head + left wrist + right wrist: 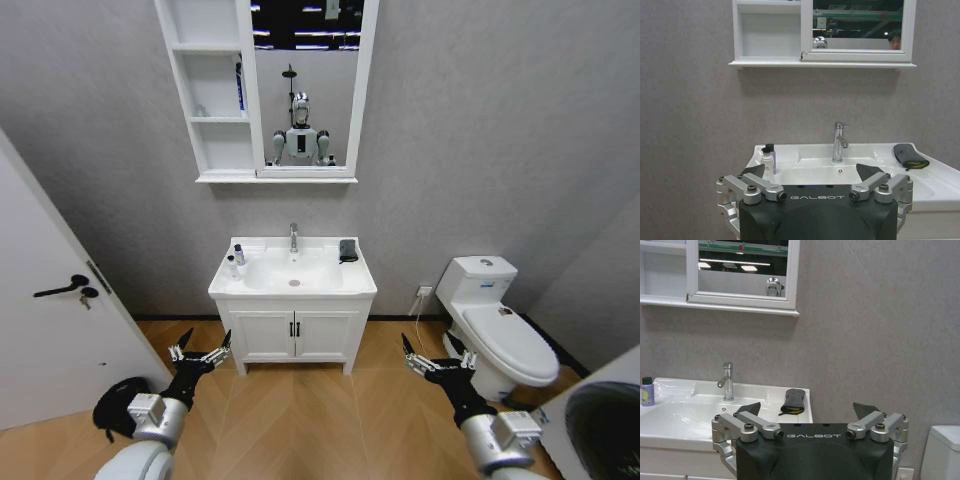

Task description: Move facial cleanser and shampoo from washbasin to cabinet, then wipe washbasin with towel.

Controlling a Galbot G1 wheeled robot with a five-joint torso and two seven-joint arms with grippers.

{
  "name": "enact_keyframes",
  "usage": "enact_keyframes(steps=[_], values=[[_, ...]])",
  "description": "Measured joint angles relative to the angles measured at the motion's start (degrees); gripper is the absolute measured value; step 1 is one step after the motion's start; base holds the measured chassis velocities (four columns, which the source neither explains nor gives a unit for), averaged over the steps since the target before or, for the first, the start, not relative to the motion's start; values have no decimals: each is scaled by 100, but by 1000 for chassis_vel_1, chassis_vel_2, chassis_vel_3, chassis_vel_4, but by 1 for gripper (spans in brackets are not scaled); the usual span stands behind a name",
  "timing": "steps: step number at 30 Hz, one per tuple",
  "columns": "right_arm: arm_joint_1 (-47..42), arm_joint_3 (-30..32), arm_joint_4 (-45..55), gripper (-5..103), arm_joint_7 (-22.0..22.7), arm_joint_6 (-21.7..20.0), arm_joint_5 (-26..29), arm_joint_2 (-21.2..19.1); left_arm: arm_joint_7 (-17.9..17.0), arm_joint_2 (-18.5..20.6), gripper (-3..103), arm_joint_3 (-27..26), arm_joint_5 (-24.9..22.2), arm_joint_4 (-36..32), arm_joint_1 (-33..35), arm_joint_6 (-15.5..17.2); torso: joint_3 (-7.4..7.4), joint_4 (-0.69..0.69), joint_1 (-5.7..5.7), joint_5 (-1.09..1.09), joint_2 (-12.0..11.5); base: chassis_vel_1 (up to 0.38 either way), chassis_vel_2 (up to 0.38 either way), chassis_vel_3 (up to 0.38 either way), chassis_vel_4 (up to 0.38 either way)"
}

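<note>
The left tool (199, 353) hangs low in front of the robot with its fingers spread and nothing between them; the right tool (437, 364) mirrors it on the other side, also released and empty. Both are well short of the washbasin (292, 287), a white rectangular surface with a rounded bowl and a chrome faucet (293, 237) at its back, set on a two-door vanity (295, 336).

Two small bottles (235, 261) stand touching or nearly so at the basin's left rear corner: a white one (767, 164) in front and a purple one with a dark cap (771, 156) just behind. Which is the cleanser and which the shampoo cannot be told. The dark folded towel (347, 250) lies on the right rear corner.

The cabinet (211, 90), white open shelves joined to a mirror, hangs on the wall directly above. A thin blue item (240, 86) stands on one shelf.

Nothing has been moved yet, so the first step is approaching. It looks best to close in squarely on the basin, take the near white bottle with the left tool, and grip it by the body, upright, without toppling its neighbour. A white toilet (500, 331) stands to the right.
</note>
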Motion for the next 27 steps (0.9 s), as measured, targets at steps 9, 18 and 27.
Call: enact_keyframes(steps=[9, 18, 27], values=[[-2, -16, -35, 100, 19, 42, -5, 8, 16, -27, 100, 1, 21, 29, 2, -3, 2, 2, 4, 4, -2, -361, 364, 352, -366], [21, -24, -158, 100, 134, 152, -43, 19, 34, -103, 100, 64, 84, 93, 1, -20, 3, 3, 7, 2, -2, -338, 329, 328, -342], [33, -29, -225, 100, 207, 214, -53, 31, -29, -235, 100, 205, 274, 317, -86, -101, 1, 0, 2, 1, -2, -126, 96, 61, -51]])
